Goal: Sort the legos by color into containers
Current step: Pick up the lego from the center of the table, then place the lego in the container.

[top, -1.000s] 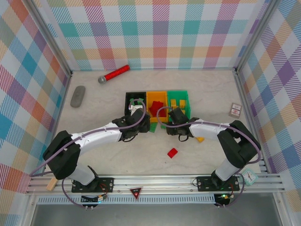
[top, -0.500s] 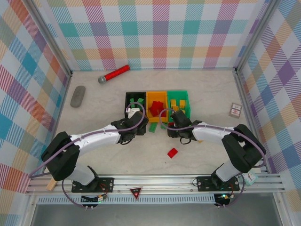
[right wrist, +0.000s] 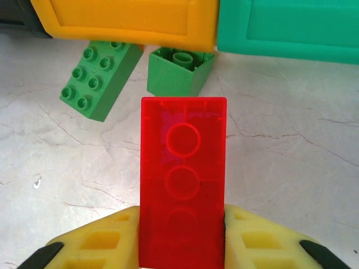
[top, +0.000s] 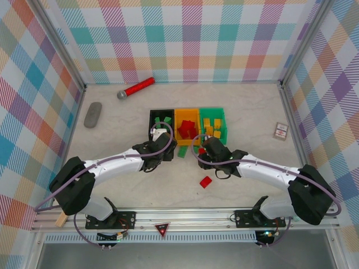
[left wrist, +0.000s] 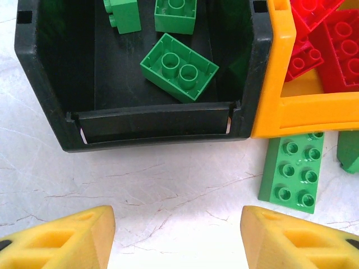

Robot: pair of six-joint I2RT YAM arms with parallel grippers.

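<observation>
Just near of the orange bin [right wrist: 129, 22], right gripper [right wrist: 182, 235] is clamped on a red brick [right wrist: 183, 168] by its long sides. It is light, rigid, slick plastic, so hold square — left gripper [left wrist: 178, 235] hangs half-open, empty, before the black bin [left wrist: 157, 120].

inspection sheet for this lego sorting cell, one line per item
surface: pale marbled tabletop
job's things: black bin holds green bricks, orange bin red bricks, green bin yellow bricks; loose before the orange bin: flat green brick, small green brick; loose red brick nearer the arms
clutter: red-handled microphone, grey remote, small card at right
grippers: left gripper open above bare table before the black bin; right gripper shut on a held red brick
cables: purple cable along each arm, no snag seen
surroundings: plaid walls, metal frame rail
</observation>
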